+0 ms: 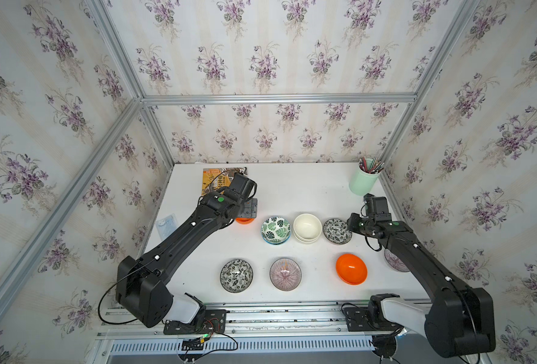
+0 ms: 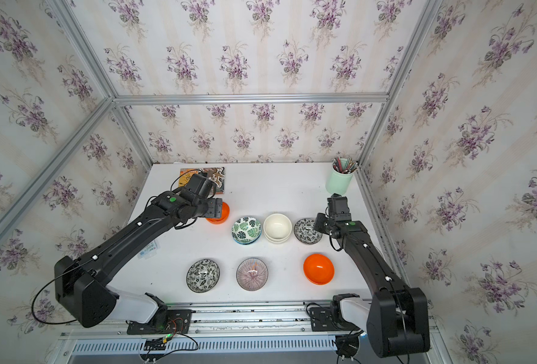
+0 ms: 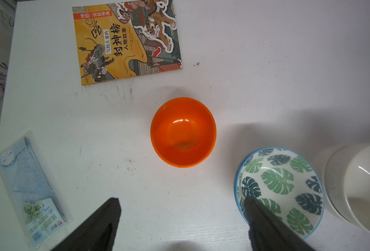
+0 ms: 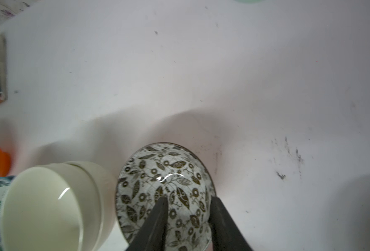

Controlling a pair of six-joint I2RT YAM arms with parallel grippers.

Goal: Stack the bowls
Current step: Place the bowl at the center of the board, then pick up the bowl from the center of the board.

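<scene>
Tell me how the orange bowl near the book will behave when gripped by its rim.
The orange bowl looks like glossy plastic, so probably light and stiff. Its shiny wall may slip between the left fingers. Its sides curve in below, so a rim push might tip it.

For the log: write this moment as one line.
left gripper open above round orange plastic bowl | right gripper opening above rim of round black-and-white floral ceramic bowl

So the left arm (image 1: 182,239) is stretched forward with its wrist tipped down and the left gripper (image 3: 181,201) spread really wide, while the right arm (image 1: 418,252) angles inward, right gripper (image 4: 189,199) pointing down, fingers only partly apart.
</scene>
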